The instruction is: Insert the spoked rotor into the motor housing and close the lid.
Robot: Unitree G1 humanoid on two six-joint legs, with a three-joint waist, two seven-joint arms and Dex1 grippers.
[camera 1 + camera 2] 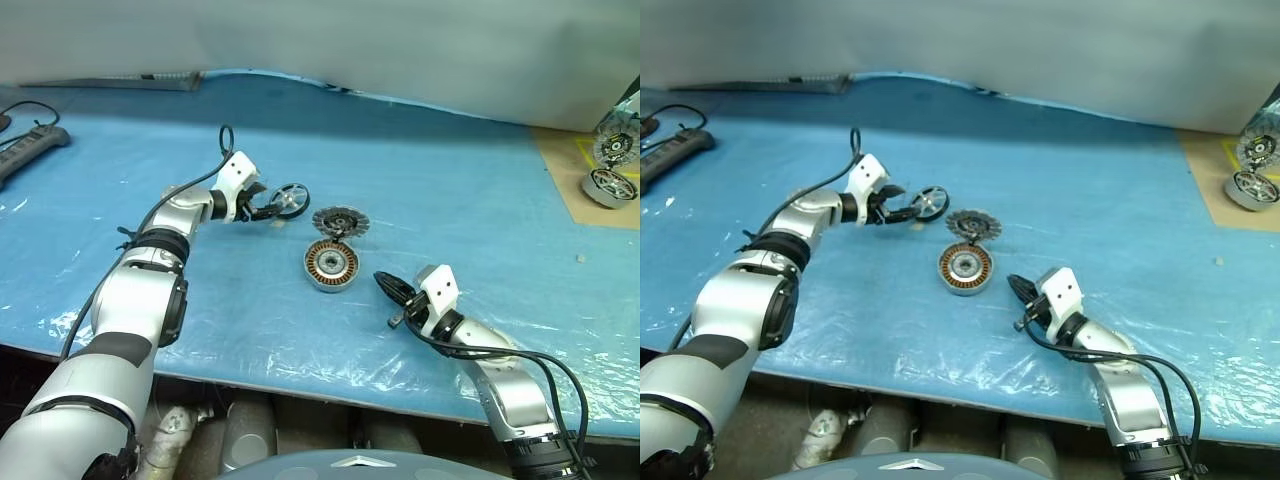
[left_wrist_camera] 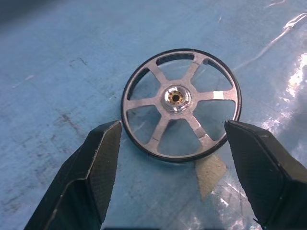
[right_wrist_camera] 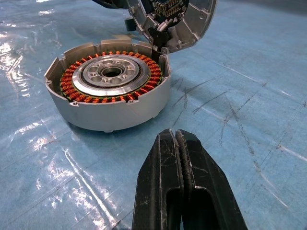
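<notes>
Item one, motor housing point(image 3: 110, 91): I see it open-topped on the blue sheet point(image 1: 450, 190), holding a ring of copper windings around a silver centre piece; no wheel sits in it.

Item two, lid point(image 1: 340, 222): I see it tilted, its lower edge at the housing's far rim. The right wrist view cuts off its upper part.

Item three, spoked rotor point(image 2: 181, 104): it lies on the sheet, beyond the housing and slightly to its left, between and just beyond the tips of the left gripper point(image 1: 268, 210). Those fingers point(image 2: 96, 167) stand wide apart and hold nothing; I cannot tell whether one tip grazes the rim.

Item four, right gripper point(image 3: 180, 158): pressed shut, empty, near the housing.
</notes>
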